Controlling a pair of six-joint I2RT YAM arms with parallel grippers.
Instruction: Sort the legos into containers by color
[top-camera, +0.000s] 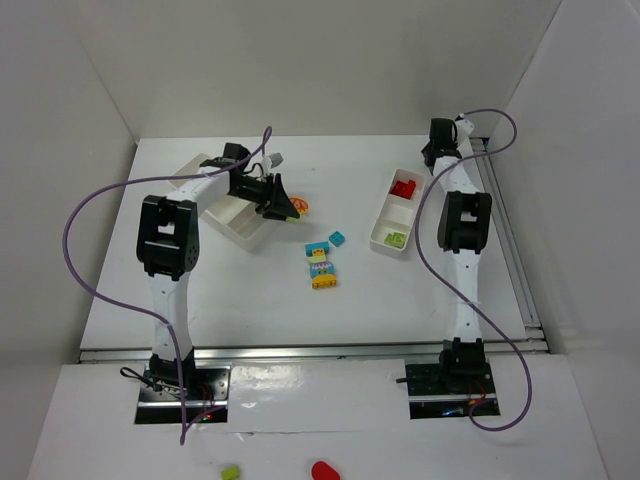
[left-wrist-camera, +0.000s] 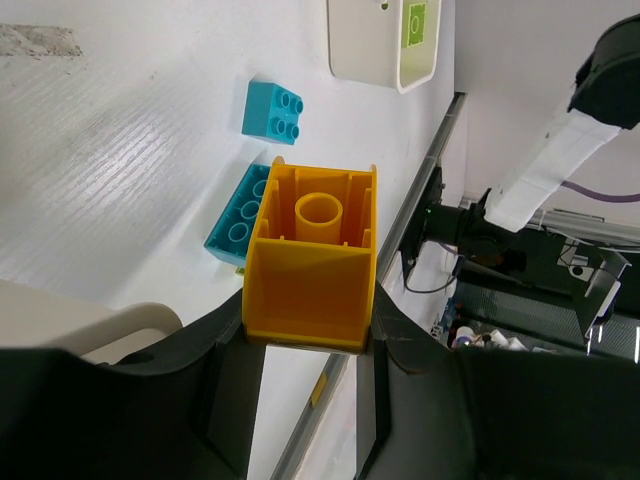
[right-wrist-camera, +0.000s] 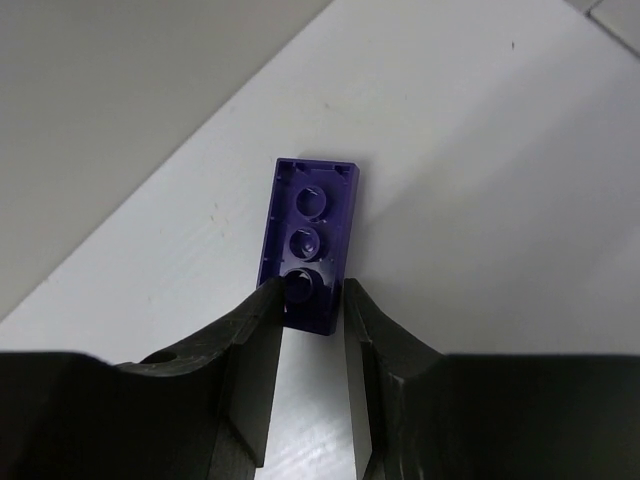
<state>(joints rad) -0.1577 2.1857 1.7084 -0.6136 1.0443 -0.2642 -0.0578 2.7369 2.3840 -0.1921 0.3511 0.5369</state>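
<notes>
The orange lego (left-wrist-camera: 310, 250) is pinched by its side walls, hollow underside up, in the closed left end effector (left-wrist-camera: 310, 335). It is held off the desk (top-camera: 400, 300) just beside the wider tray (top-camera: 232, 222), probably for dropping into a compartment of its own. At the far right corner the purple lego (right-wrist-camera: 308, 240) lies flat, and the right end effector (right-wrist-camera: 311, 297) is reaching for its near end, likely to carry it to the narrower tray (top-camera: 381, 218). There the red legos (top-camera: 405, 185) and a green lego (top-camera: 396, 239) occupy separate compartments, while the cyan and yellow legos (top-camera: 321, 266) lie loose between the trays.

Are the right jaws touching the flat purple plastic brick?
Not touching. Right wrist view: both jaws are still short of the flat purple plastic brick at its near end.
</notes>
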